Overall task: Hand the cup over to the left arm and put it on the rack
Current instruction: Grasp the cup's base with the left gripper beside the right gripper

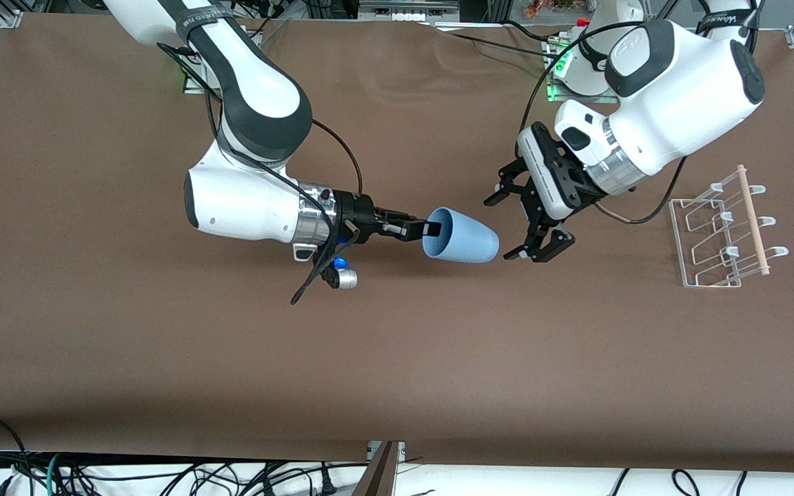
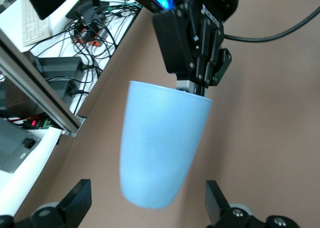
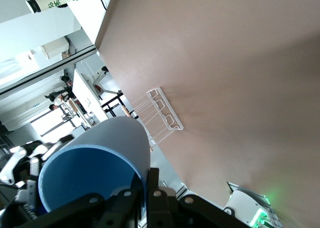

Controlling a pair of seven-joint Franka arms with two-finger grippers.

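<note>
Light-blue: one cup [image 1: 461, 235] | right hand [image 1: 419, 228] pinching its rim | left hand [image 1: 529, 222] released | one rack [image 1: 724, 231]

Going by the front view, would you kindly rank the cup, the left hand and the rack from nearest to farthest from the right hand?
1. The cup: clamped by its rim in the right hand, above the table.
2. The left hand: open, just off the cup's closed end.
3. The rack: on the table at the left arm's end, farthest off.
</note>
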